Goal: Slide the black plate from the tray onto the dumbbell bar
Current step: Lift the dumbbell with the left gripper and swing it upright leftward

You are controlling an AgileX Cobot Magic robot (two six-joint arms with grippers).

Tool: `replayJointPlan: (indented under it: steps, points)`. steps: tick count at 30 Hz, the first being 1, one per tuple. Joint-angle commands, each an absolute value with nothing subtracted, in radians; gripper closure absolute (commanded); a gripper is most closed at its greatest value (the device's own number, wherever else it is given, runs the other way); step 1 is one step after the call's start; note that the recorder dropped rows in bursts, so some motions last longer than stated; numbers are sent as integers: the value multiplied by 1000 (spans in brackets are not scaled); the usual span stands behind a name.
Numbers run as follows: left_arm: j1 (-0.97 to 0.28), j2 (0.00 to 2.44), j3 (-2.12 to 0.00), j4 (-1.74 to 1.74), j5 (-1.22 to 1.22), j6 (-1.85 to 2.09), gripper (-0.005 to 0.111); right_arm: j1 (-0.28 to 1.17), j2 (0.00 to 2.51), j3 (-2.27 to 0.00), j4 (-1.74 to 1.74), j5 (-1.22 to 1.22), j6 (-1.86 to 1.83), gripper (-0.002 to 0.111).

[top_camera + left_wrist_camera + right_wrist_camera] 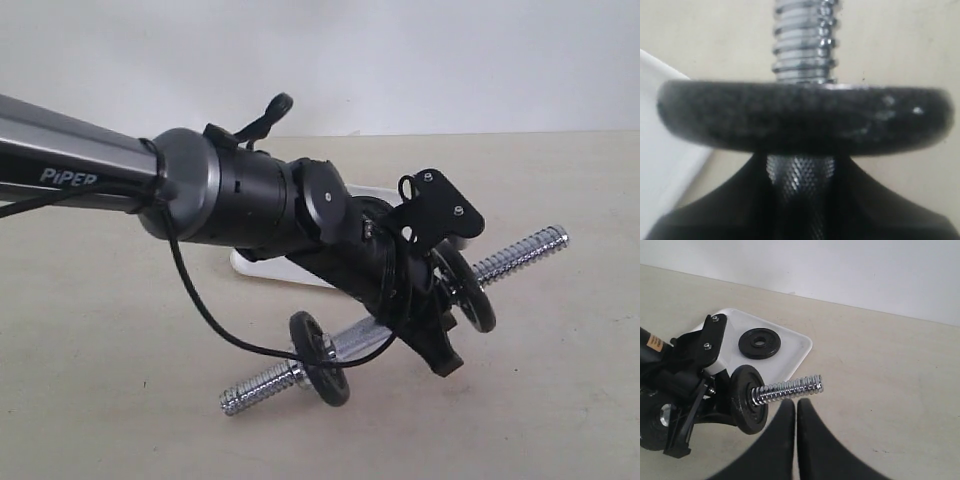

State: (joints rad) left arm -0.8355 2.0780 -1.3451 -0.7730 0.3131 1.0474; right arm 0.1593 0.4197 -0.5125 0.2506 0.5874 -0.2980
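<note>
Exterior view: left arm [250, 195] hides most of the tray [262, 266]. Black plate [478, 305] sits on the bar [525, 250]; left fingers [710, 215] straddle the bar behind it, grip unclear; right fingers [775, 440] press together.

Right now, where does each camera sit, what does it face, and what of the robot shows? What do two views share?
Exterior: off the arms, looking across the table at the bar; left arm dominates.
Left wrist: on the left arm, facing a plate edge-on on the bar; left end effector holds it.
Right wrist: mounted likewise, facing across the table toward the back wall; shut right end effector shows.
Shared: both wrist views show that plate.
</note>
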Motion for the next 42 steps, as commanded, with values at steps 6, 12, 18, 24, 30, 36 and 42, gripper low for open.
replayJointPlan:
  steps: [6, 12, 18, 24, 30, 36, 42]
  points:
    - [-809, 1941, -1232, -1110, 143, 1313, 102, 159, 422, -508, 254, 587, -297, 109]
    - [-769, 1894, -1158, -1194, 82, 1385, 102, 159, 422, -508, 254, 587, -297, 109]
    - [-726, 1853, -1112, -1194, 67, 1393, 102, 159, 422, -508, 254, 587, -297, 109]
    - [-695, 1797, -1066, -1192, 23, 1408, 102, 159, 422, -508, 254, 587, -297, 109]
    - [-655, 1772, -1000, -1192, -7, 1404, 102, 159, 422, -508, 254, 587, -297, 109]
    - [-632, 1752, -964, -1185, -53, 1404, 102, 159, 422, -508, 265, 591, -297, 109]
    - [-586, 1743, -961, -1169, -52, 1399, 102, 159, 422, -508, 265, 594, -297, 109]
